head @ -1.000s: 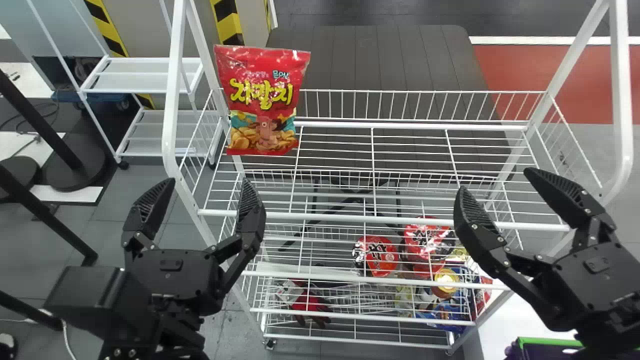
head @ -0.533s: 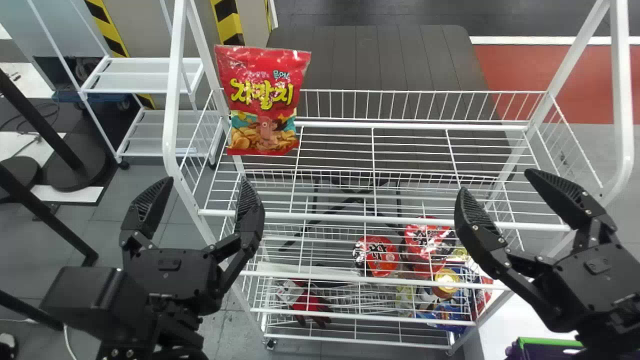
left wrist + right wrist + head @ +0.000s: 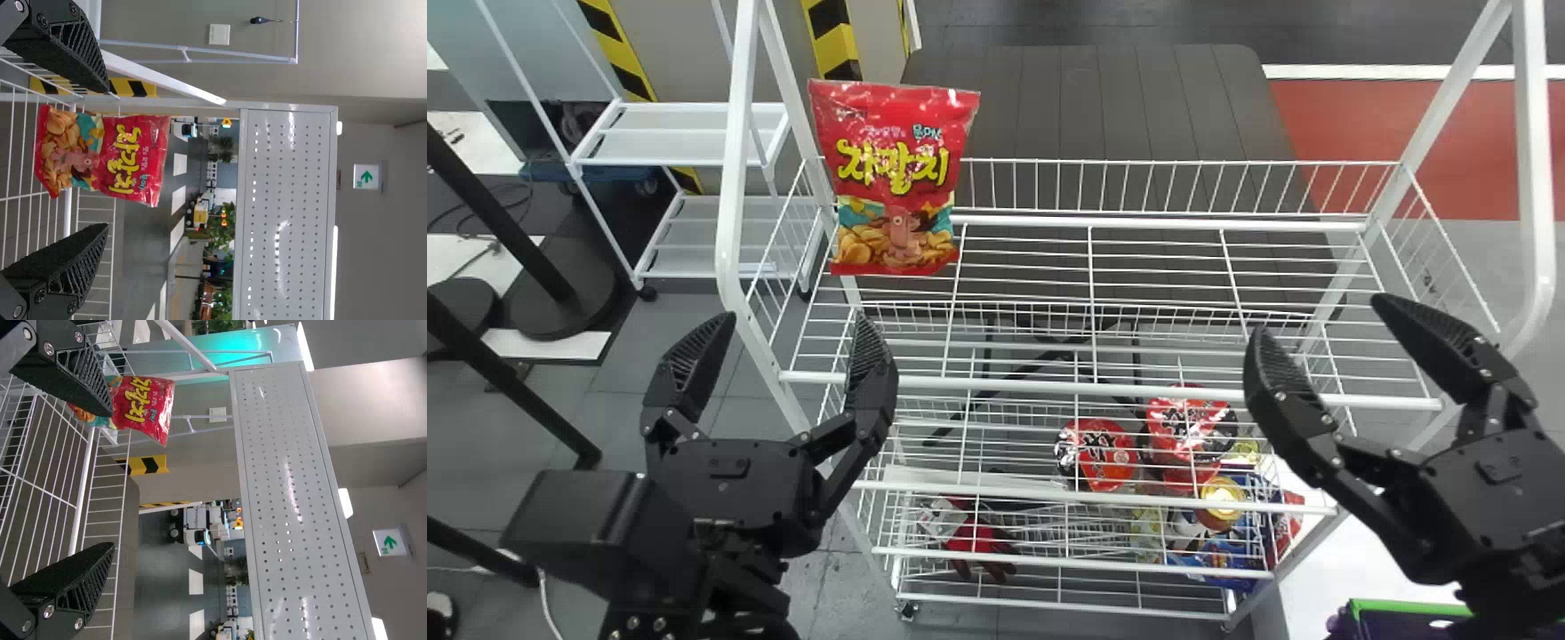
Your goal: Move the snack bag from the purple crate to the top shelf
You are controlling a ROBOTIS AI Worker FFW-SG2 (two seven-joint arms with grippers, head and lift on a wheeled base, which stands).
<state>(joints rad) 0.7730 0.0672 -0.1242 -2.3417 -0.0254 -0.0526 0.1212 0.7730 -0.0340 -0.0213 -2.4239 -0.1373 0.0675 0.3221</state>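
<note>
Snack bag [image 3: 896, 178]: upright on the top shelf [image 3: 1049, 385], robot's left end, in front of the back rail [image 3: 1174, 220]; printed face toward the robot.

Left pincer [image 3: 793, 322]: fingers wide apart, only air between the pads; located at the shelf's front left corner, nearer the robot than the bag and clear of it. Contact with the rack frame: cannot tell.

Right pincer [image 3: 1320, 316]: likewise spread wide, grasp empty; located by the shelf's front right part, well apart from the bag.

Below: red packages [image 3: 1098, 455] toward the right, red glove [image 3: 980, 540] toward the left. Purple crate [image 3: 1405, 609], green-rimmed, at lower right, by the white tabletop [image 3: 1320, 573].
</note>
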